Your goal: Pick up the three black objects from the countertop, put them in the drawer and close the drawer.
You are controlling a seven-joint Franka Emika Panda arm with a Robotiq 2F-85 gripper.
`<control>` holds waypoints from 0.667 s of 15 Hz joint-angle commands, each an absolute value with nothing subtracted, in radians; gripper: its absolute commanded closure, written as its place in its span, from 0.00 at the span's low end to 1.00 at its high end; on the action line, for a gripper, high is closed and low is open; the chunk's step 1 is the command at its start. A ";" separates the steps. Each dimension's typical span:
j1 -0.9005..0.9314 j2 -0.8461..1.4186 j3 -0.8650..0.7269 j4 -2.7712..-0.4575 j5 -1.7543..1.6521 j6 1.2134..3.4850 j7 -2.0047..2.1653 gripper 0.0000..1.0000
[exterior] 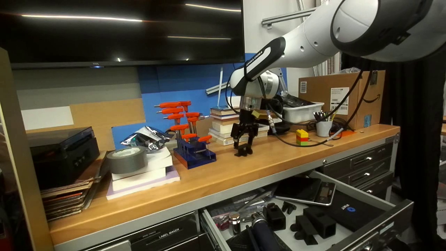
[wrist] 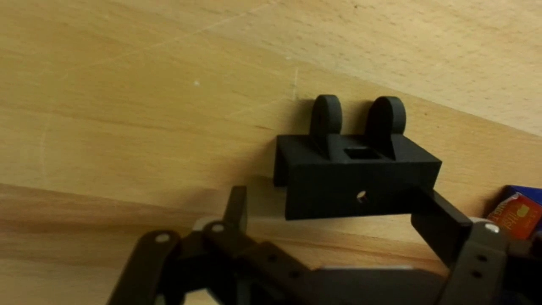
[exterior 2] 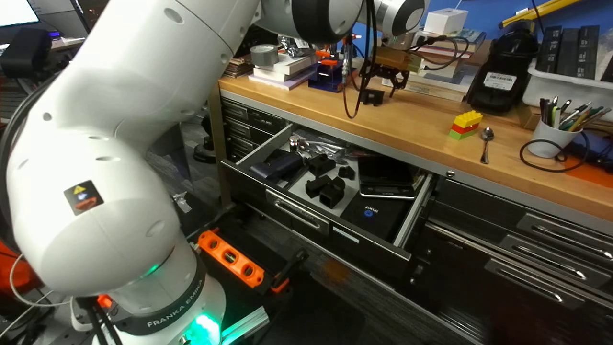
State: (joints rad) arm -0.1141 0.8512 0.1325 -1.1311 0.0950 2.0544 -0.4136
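Note:
One black object stands on the wooden countertop; it also shows in an exterior view. In the wrist view the black object is a bracket with two rounded lugs. My gripper is open around it, pointing down. The left finger is apart from it; the right finger overlaps its right end, and I cannot tell whether they touch. The drawer is pulled open. Several similar chunky black pieces lie inside, among them a block and a square tube.
A blue hex-key stand with orange handles is beside the gripper. Stacked books stand behind it. Toy bricks, a spoon and a pen cup are along the countertop. The drawer also holds a scale.

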 commanded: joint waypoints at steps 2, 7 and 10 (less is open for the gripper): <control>-0.082 0.868 0.106 -1.074 0.084 2.017 -0.345 0.00; -0.058 0.864 0.087 -1.069 0.066 2.014 -0.296 0.00; -0.046 0.863 0.073 -1.071 0.058 2.004 -0.272 0.00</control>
